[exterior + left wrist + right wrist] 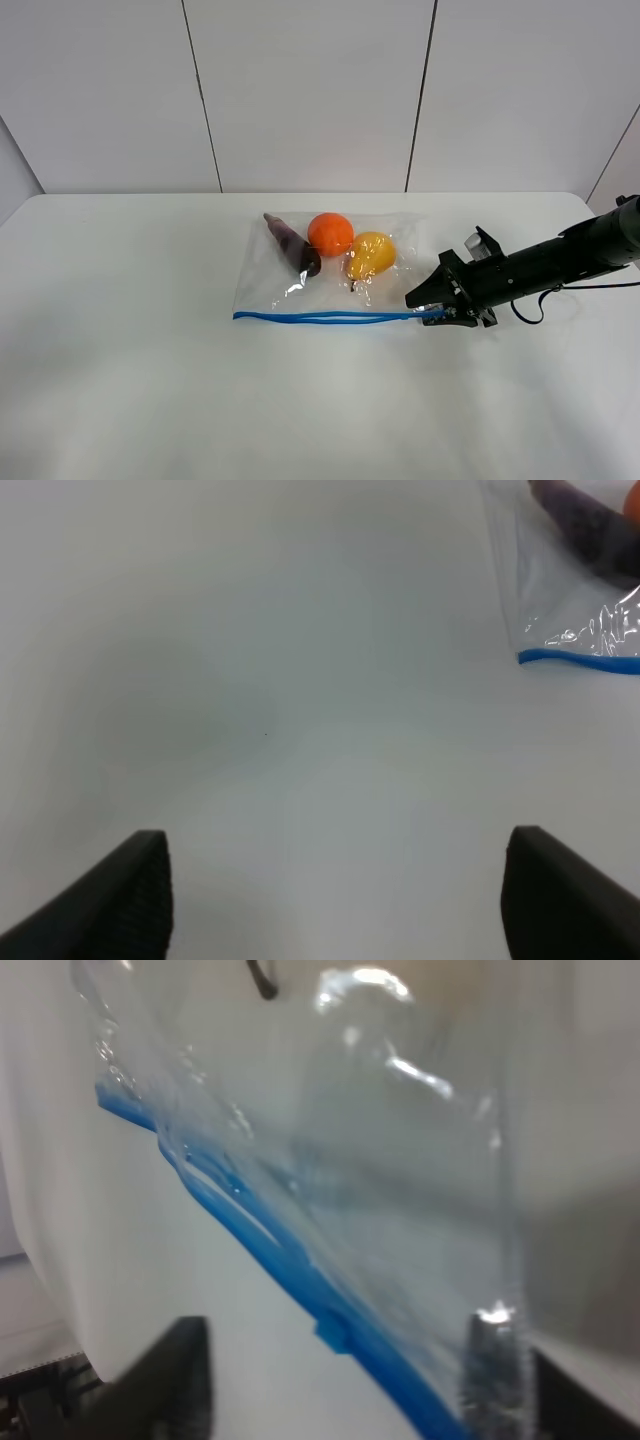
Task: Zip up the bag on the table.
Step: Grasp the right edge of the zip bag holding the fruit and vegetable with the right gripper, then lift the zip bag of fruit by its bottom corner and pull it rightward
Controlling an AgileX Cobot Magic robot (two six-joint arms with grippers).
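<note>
The clear bag (330,280) lies flat on the white table (150,380), holding an orange (330,234), a yellow pear (370,254) and a dark purple vegetable (291,244). Its blue zip strip (320,318) runs along the near edge, its two lines apart in the middle. My right gripper (432,312) is at the strip's right end. In the right wrist view (340,1390) its fingers (185,1380) stand apart with the strip (260,1235) and a small blue tab (335,1332) between them. My left gripper (340,910) is open and empty over bare table, with the bag's corner (570,590) beyond it.
A white panelled wall (310,90) stands behind the table. The right arm (560,260) reaches in from the right edge. The left arm is out of the exterior view.
</note>
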